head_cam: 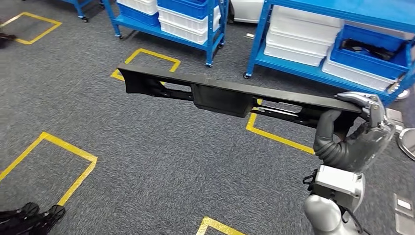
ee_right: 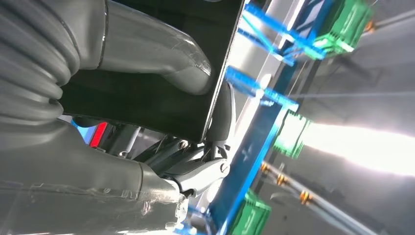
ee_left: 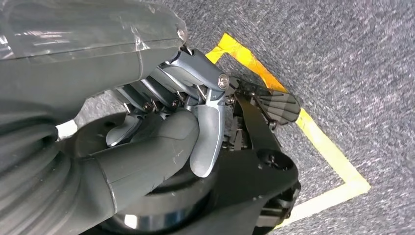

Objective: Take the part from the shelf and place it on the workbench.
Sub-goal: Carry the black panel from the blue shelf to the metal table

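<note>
A long black plastic part (head_cam: 220, 95) hangs level above the grey carpet in the head view. My right hand (head_cam: 352, 137) grips its right end, thumb beneath and fingers over the top edge. The rest of the part reaches out to the left with nothing under it. Up close in the right wrist view, the thumb (ee_right: 156, 54) presses on the part's flat black face (ee_right: 147, 103) while the fingers hook round its edge. In the left wrist view my left hand (ee_left: 161, 132) has its fingers curled in against the thumb with nothing in them.
Blue shelf racks (head_cam: 254, 46) on castors stand at the back, holding white bins (head_cam: 298, 44) and a blue bin (head_cam: 369, 54). Yellow tape squares (head_cam: 54, 147) mark the carpet. Green bins (ee_right: 293, 137) sit on a blue rack well beyond my right hand.
</note>
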Available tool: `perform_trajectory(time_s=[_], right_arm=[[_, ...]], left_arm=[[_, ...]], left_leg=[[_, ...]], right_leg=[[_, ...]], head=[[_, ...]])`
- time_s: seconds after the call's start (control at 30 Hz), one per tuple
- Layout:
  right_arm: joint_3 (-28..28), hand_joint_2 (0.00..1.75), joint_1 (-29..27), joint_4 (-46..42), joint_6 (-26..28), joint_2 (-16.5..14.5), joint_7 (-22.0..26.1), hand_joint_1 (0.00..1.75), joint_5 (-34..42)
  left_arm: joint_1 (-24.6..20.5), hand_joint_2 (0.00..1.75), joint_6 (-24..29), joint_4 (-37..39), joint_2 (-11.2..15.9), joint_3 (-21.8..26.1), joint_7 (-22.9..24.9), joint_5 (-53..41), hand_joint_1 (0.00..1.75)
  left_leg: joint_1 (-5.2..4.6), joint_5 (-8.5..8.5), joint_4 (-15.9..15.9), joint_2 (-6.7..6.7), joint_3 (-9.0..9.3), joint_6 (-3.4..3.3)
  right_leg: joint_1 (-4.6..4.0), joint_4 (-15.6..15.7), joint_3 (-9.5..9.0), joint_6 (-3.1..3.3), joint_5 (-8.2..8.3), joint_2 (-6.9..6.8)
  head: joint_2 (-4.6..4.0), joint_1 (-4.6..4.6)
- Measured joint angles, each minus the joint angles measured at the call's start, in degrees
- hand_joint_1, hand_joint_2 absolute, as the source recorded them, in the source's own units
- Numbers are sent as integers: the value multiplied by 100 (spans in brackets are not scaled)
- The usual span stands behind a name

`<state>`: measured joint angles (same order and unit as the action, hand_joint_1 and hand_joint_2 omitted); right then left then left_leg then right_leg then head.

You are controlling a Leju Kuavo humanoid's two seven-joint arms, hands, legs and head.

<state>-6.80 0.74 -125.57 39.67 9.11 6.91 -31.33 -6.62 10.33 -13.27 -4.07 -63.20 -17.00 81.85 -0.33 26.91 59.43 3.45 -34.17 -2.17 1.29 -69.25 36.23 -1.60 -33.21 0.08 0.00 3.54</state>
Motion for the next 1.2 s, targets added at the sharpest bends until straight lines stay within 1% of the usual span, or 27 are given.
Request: perform_trajectory(time_s=[0.07, 0.13, 0.2, 0.23, 0.3, 0.33, 0.37, 0.4, 0.43, 0.47, 0.5, 0.57, 0.6, 0.63, 0.67, 0.73, 0.8, 0.87, 0.9, 0.93, 0.97, 1.0, 1.03, 1.07, 1.13, 1.17, 1.2], right_arm=[[-18, 175, 23, 10, 0, 12, -27, 175, -21], [-22, 175, 31, 16, 0, 23, -40, 175, -30], [-34, 175, 37, 21, -1, 34, -41, 175, -32], [-44, 175, 43, 23, -2, 37, -35, 175, -32], [-60, 175, 49, 27, -4, 38, -21, 175, -18], [-63, 175, 47, 28, -4, 38, -11, 175, 1], [-63, 175, 42, 31, -4, 38, 6, 175, 23], [-63, 175, 38, 37, -4, 38, 28, 175, 44], [-63, 175, 34, 46, -4, 38, 55, 175, 58], [-63, 175, 34, 57, -4, 37, 80, 175, 63], [-63, 175, 33, 66, -4, 37, 98, 175, 65], [-63, 175, 32, 74, -4, 36, 112, 175, 64], [-63, 175, 32, 74, -4, 37, 110, 175, 62], [-63, 175, 31, 75, -4, 36, 106, 175, 57], [-63, 175, 32, 77, -4, 36, 101, 175, 51], [-64, 175, 38, 81, -4, 34, 75, 175, 17], [-65, 175, 41, 82, -4, 36, 46, 175, -29], [-66, 175, 28, 83, -3, 38, 28, 175, -52], [-66, 175, 16, 83, -2, 40, 21, 175, -54], [-66, 175, 3, 83, -2, 40, 15, 175, -54], [-66, 175, -6, 83, -2, 41, 10, 175, -54], [-65, 175, -10, 83, -2, 41, 8, 175, -54], [-65, 175, -10, 83, -2, 41, 4, 175, -54], [-65, 175, -8, 85, -2, 42, 1, 175, -55], [-66, 175, 0, 87, -3, 42, -19, 175, -65], [-67, 175, 4, 89, -3, 42, -33, 175, -73], [-67, 175, 8, 88, -4, 42, -50, 175, -80]], left_arm=[[-7, 175, 3, -2, -4, -13, 0, -7, 175], [-10, 175, 2, -3, -8, -15, 0, -12, 175], [0, 175, 1, -3, -4, -20, 2, -15, 175], [6, 175, 0, -3, -1, -22, 4, -15, 175], [1, 175, -7, -3, 4, -27, 10, -15, 175], [-3, 175, -10, -4, 3, -29, 11, -14, 175], [-6, 175, -14, -4, 3, -31, 13, -12, 175], [-5, 175, -14, -4, 4, -32, 15, -8, 175], [-2, 175, -13, -4, 7, -32, 16, -4, 175], [1, 175, -13, -4, 11, -32, 18, 0, 175], [4, 175, -12, -4, 16, -32, 19, 3, 175], [3, 175, -10, -4, 25, -32, 21, 3, 175], [-1, 175, -10, -4, 26, -33, 21, 0, 175], [-2, 175, -10, -4, 27, -35, 22, -4, 175], [-1, 175, -12, -4, 27, -37, 23, -9, 175], [13, 175, -14, -4, 26, -39, 34, -13, 175], [15, 175, -19, -4, 24, -40, 51, -13, 175], [4, 175, -26, -4, 21, -43, 58, -13, 175], [0, 175, -29, -4, 20, -45, 57, -13, 175], [0, 175, -30, -4, 20, -46, 51, -13, 175], [2, 175, -31, -4, 20, -46, 41, -13, 175], [4, 175, -30, -4, 20, -47, 29, -10, 175], [4, 175, -30, -4, 20, -47, 19, -6, 175], [3, 175, -28, -4, 19, -47, 12, 1, 175], [-9, 175, -19, -4, 18, -47, -6, 16, 175], [-7, 175, -15, -4, 18, -47, -18, 23, 175], [-4, 175, -10, -4, 19, -47, -28, 27, 175]], left_leg=[[0, 21, 34, 151, -2, 25], [17, 19, 61, 278, -54, 75], [31, 2, 56, 386, -91, 141], [19, 18, 79, 345, -94, 177], [-5, 195, 374, 83, -208, 246], [0, 350, 686, -87, -351, 277], [18, 510, 1058, -188, -538, 303], [35, 618, 1384, -235, -707, 322], [51, 639, 1567, -257, -809, 331], [60, 551, 1531, -273, -801, 332], [63, 376, 1277, -304, -680, 322], [28, 33, 522, -499, -318, 274], [0, -46, 253, -594, -192, 240], [-31, -58, 112, -657, -136, 210], [-58, -32, 85, -655, -133, 182], [-44, -37, 34, -544, -121, 122], [-6, -59, -39, -438, -72, 53], [6, -66, -66, -326, -49, 7], [4, -62, -64, -263, -46, -6], [1, -57, -60, -191, -40, -10], [0, -50, -52, -113, -31, -12], [3, -41, -40, -31, -19, -8], [8, -25, -21, 51, -9, 5], [11, -8, 4, 126, -13, 26], [21, 13, 68, 269, -75, 88], [28, 7, 81, 332, -112, 124], [38, -4, 88, 399, -138, 159]], right_leg=[[15, 634, -230, 32, 349, 238], [11, 920, -335, 56, 397, 400], [4, 980, -357, 100, 388, 311], [16, 1008, -379, 130, 396, 243], [51, 1062, -437, 190, 403, 93], [45, 1069, -462, 210, 392, 15], [41, 1069, -481, 224, 376, -67], [38, 1068, -498, 231, 358, -144], [36, 1067, -517, 229, 338, -220], [37, 1066, -541, 222, 316, -290], [37, 1065, -575, 211, 291, -354], [23, 1063, -653, 165, 228, -472], [11, 1064, -680, 135, 201, -519], [-6, 1068, -699, 103, 180, -566], [-20, 1078, -715, 73, 166, -614], [-14, 1097, -767, 16, 125, -660], [5, 853, -691, -19, -61, -430], [9, 174, -346, -22, -383, -135], [7, -194, -134, -22, -502, -76], [5, -432, 23, -26, -525, -51], [6, -461, 89, -28, -425, -37], [12, -281, 56, -27, -223, -15], [22, 62, -53, -25, 35, 42], [39, 403, -174, -23, 233, 171], [60, 850, -324, -2, 376, 399], [54, 899, -338, 19, 348, 447], [46, 936, -347, 51, 343, 403]], head=[[0, 1], [0, -7], [0, -10], [0, -13], [0, -71], [0, -101], [0, -127], [0, -130], [0, -133], [0, -135], [0, -137], [0, -143], [0, -144], [0, -140], [0, -133], [0, -116], [0, -92], [0, -45], [0, -25], [0, -13], [0, -7], [0, -5], [0, -1], [0, 4], [0, -1], [0, -8], [0, -17]])
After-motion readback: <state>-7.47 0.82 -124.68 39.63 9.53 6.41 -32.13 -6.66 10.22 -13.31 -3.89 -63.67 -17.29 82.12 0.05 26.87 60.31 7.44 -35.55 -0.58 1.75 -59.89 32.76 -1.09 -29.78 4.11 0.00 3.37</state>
